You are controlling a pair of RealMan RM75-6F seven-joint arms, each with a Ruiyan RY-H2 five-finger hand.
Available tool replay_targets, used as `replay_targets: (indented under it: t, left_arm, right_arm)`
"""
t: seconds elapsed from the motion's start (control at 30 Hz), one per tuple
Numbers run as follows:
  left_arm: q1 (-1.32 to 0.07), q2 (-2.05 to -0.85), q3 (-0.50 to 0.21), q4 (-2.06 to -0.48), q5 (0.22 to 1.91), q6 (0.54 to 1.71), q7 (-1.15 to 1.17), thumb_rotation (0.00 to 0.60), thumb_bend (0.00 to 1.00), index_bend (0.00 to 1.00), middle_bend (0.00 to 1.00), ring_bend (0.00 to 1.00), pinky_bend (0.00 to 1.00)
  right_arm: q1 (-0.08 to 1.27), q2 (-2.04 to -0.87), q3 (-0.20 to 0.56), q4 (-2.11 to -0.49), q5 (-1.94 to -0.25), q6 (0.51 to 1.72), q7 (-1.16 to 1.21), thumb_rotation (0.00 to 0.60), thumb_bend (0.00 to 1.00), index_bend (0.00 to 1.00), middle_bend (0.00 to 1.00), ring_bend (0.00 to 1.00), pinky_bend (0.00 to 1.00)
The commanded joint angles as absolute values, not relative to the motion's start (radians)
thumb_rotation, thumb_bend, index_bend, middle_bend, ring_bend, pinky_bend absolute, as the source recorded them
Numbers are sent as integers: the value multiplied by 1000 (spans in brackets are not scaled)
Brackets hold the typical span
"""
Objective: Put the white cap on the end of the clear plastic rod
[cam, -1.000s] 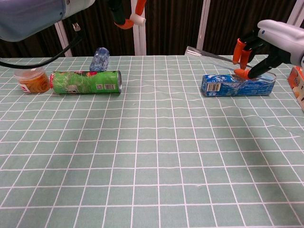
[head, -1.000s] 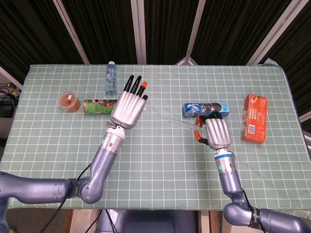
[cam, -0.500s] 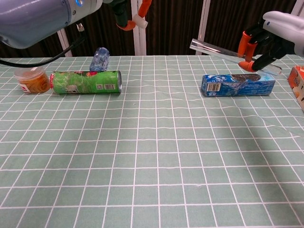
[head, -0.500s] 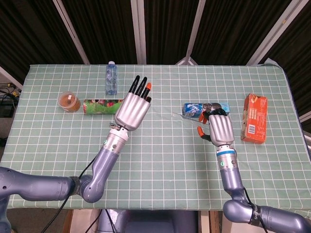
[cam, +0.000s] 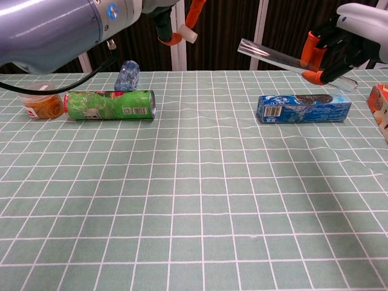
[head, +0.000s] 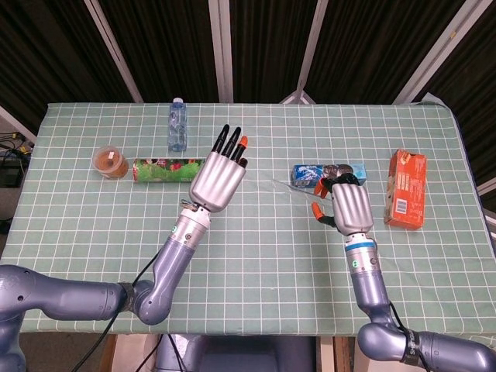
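White cap (cam: 190, 36) is pinched at the fingertips of the left robot hand (head: 219, 172), held up in the air over the middle of the bench (cam: 194, 200), a bit toward the far edge. The clear plastic rod (cam: 285, 59) is grasped by the right robot hand (head: 350, 208), also lifted off the bench, hanging just above the blue cookie pack (cam: 303, 107) on the right half.

What matters for the next move, as far as I can judge: the rod's long axis runs roughly left-right, its free open end pointing left and slightly up, straight toward the cap hand. The held end sits lower, on the right. So the cap lies to the left of the rod's open end with a clear gap between them, not touching. The left robot hand is the one nearest that end, so it probably has to bring the cap across, or both close in. I can't tell which way the cap's opening faces.

Further back toward the left: a green can (cam: 109, 104) on its side, a small tub (cam: 40, 103) beside it, and a water bottle (head: 177, 124) lying near the far edge. An orange box (head: 406, 188) is by the right edge.
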State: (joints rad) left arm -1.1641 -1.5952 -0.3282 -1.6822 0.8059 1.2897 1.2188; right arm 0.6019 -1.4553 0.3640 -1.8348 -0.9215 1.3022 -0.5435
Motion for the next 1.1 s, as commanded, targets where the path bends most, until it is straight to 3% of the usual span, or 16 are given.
replay_targets:
  t: [0.03, 0.27, 1.1]
  left_arm:
    - [-1177, -1584, -335, -1695, 780, 1276, 1236, 600, 524, 589, 140, 0, 0]
    - [-1220, -1544, -348, -1732, 690, 1242, 1305, 600, 525, 593, 134, 0, 0]
    - [-1294, -1522, -311, -1727, 689, 1225, 1299, 600, 525, 597, 130, 0, 0]
  right_arm:
    - [606, -1454, 361, -1842, -916, 1305, -551, 600, 614, 793, 600, 381, 216]
    - [617, -1458, 353, -1859, -898, 1314, -570, 600, 614, 794, 600, 381, 216]
    - [662, -1463, 385, -1940, -746, 1333, -609, 600, 616, 794, 600, 381, 216]
